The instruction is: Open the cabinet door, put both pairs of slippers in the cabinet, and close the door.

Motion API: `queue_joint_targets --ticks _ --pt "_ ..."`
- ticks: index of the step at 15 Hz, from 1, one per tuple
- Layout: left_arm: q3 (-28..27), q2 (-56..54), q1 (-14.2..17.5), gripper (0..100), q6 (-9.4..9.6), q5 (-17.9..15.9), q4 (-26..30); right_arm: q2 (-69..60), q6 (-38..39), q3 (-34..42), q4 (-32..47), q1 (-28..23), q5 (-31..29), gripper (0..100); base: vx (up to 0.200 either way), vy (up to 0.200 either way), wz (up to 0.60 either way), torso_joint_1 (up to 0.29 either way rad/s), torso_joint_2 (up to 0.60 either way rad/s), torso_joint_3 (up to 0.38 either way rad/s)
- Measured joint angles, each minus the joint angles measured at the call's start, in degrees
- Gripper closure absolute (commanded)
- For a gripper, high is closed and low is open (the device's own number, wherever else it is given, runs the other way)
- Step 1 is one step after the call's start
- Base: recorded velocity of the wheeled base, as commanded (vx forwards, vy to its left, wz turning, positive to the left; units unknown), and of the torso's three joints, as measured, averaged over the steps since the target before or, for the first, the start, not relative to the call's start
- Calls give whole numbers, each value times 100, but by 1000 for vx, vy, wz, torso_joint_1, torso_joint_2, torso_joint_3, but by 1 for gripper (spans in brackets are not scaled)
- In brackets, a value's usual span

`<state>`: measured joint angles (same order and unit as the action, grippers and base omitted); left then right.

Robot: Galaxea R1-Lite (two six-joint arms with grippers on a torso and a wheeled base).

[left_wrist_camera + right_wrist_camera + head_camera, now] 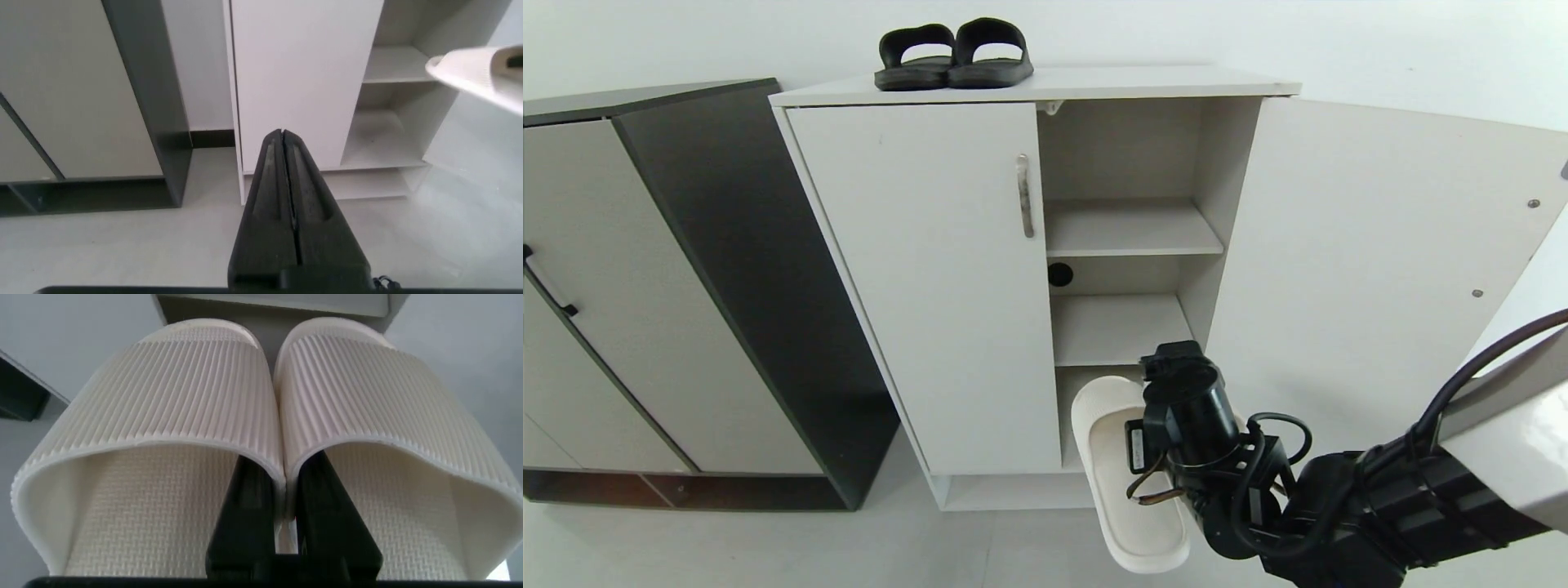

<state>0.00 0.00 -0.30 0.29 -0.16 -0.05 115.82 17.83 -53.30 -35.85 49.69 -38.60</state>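
In the head view the right arm's dark wrist is covering much of the white slippers point(1123, 490), so only one footbed is showing clearly and the fingers are hiding behind the wrist. The closed left door point(915, 286) is concealing that half of the white cabinet point(1135, 82).

In the right wrist view the right gripper point(282, 483) is reaching in under both ribbed straps. One of its fingers point(245, 518) is lying in each slipper, and the two are pinching the adjoining inner walls between them, so the pair is hanging side by side from a narrow grip. The heel ends are running out of the frame.

The right arm is coming in from 4 o'clock, with its wrist pointing towards 11 o'clock. It is holding the pair above the floor point(768, 547), just in front of the lowest open compartment point(1086, 384), toes towards the cabinet. The right door point(1356, 269) is standing wide open at 3 o'clock.

The black slippers point(954, 55) are sitting together on the cabinet top at 12 o'clock.

The left gripper point(282, 137) is hovering well back from the cabinet, with its fingers pressing flat together and holding nothing.
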Motion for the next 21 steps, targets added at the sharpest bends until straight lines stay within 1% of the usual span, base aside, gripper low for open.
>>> queue_joint_targets --ticks 6,9,12,14,18,20,21 --pt "0 0 4 100 6 -2 -2 366 22 -119 -106 -157 1 100 0 0 0 0 0 0" --pt "0 0 1 100 4 -2 2 492 26 -166 -121 -156 0 100 0 0 0 0 0 0" --pt "0 0 6 100 6 -9 0 639 28 -177 -323 -171 -22 100 0 0 0 2 4 -150" --pt "0 0 6 100 4 -9 2 755 23 -202 -468 -162 -137 100 0 0 0 0 -2 -195" --pt "0 0 1 100 4 -5 2 926 -134 -279 -1163 -162 -446 100 0 0 0 0 4 -196" --pt "0 0 4 100 4 -2 0 945 -390 -265 -1802 -162 -585 100 0 0 0 2 2 -195" --pt "0 0 6 100 4 -2 0 948 -536 -216 -2000 -160 -590 100 0 0 0 7 -2 -203"
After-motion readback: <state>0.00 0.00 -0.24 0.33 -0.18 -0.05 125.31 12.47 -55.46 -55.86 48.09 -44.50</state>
